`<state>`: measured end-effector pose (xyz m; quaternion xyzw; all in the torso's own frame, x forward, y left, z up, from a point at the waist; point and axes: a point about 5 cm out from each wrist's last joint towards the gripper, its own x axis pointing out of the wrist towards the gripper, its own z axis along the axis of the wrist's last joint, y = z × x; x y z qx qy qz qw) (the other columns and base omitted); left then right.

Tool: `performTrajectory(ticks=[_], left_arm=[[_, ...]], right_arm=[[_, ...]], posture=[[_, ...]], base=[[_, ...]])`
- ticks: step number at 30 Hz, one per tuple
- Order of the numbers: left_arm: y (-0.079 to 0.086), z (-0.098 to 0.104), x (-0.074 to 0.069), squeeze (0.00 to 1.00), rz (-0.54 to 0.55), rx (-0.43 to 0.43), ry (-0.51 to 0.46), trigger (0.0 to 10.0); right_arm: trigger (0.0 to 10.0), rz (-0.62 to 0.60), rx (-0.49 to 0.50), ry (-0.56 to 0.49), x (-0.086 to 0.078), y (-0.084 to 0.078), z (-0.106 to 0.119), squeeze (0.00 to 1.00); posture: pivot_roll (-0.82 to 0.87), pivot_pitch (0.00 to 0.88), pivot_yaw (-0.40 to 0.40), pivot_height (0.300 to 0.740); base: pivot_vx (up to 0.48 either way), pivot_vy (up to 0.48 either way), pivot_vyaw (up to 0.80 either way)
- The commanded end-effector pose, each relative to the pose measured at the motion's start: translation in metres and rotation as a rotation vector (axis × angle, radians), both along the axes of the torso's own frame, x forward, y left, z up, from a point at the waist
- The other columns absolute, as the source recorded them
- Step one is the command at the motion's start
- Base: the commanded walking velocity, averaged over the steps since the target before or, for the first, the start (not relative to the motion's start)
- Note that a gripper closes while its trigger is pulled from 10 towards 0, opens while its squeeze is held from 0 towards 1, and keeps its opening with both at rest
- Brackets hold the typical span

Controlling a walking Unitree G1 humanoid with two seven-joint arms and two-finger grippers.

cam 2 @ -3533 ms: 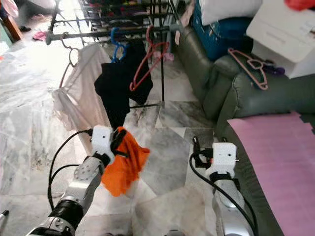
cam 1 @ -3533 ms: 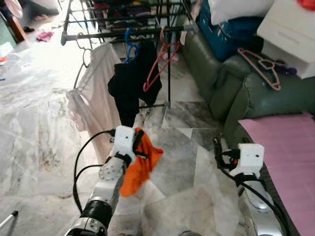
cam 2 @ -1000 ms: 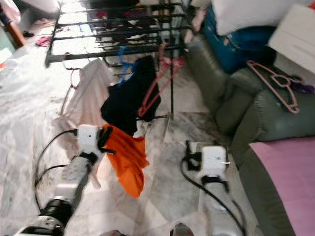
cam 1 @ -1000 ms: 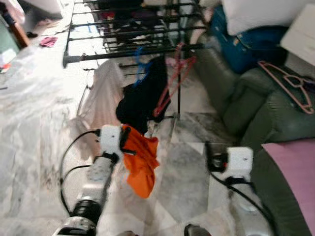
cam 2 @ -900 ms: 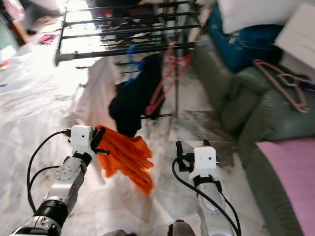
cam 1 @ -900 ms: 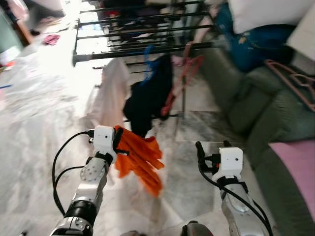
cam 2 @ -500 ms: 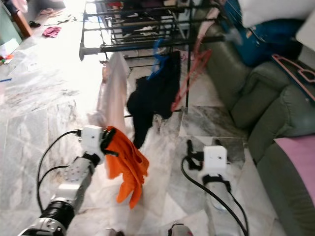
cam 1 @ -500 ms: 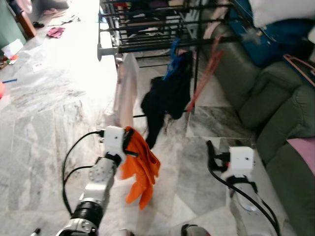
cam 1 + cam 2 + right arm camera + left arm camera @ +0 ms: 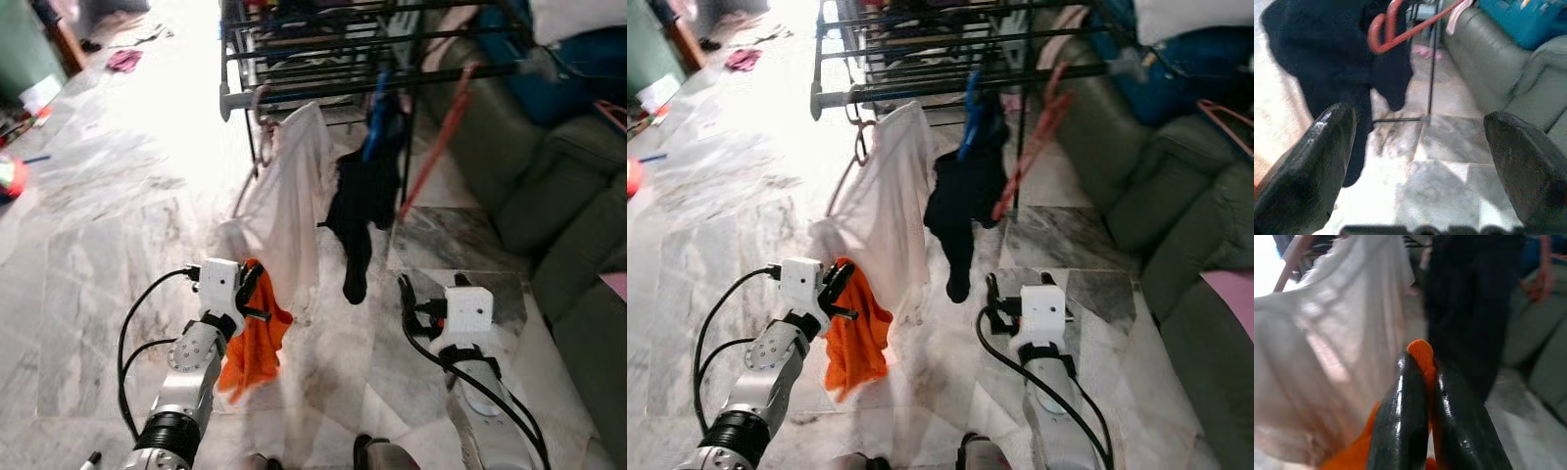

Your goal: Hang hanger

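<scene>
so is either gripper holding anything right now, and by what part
The left gripper is shut on the orange cloth, pinching a fold at its top edge so the rest hangs down. The right gripper is open and holds nothing.

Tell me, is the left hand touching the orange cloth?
Touching. In the left wrist view, the left hand has its fingers shut on the orange cloth.

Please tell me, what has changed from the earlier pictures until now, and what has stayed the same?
The robot has turned and come nearer to the drying rack, so the whole view has shifted. The orange cloth, which swung out sideways a second ago, hangs straight down. Unchanged: the left gripper stays shut on the cloth, the right gripper stays open and empty, and the white garment still hangs on the rack.
</scene>
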<state>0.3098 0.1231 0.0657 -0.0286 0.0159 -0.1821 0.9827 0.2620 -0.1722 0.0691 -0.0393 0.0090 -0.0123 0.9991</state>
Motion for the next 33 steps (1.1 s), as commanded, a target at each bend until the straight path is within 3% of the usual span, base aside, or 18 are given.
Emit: performTrajectory(ticks=[1,24,33], left_arm=[[0.0083,0.0026,0.0002,0.0,0.013,0.001,-0.007,10.0],[0.0058,0.0043,-0.0007,0.0,-0.002,-0.008,0.0,10.0],[0.0038,0.0007,-0.0046,0.0,-0.006,-0.009,0.012,10.0]], right_arm=[[10.0,0.007,0.015,0.002,0.0005,0.0051,0.0003,0.0],[10.0,0.0,0.0,0.001,0.002,0.0034,0.0009,0.0],[10.0,-0.008,-0.007,-0.006,0.0025,0.001,0.0043,0.0]], posture=[[-0.12,0.202,0.05,0.74],[-0.12,0.2,0.048,0.74],[-0.12,0.208,0.045,0.74]], base=[[0.285,0.0,0.0],[0.342,0.0,0.0],[0.0,0.0,0.0]])
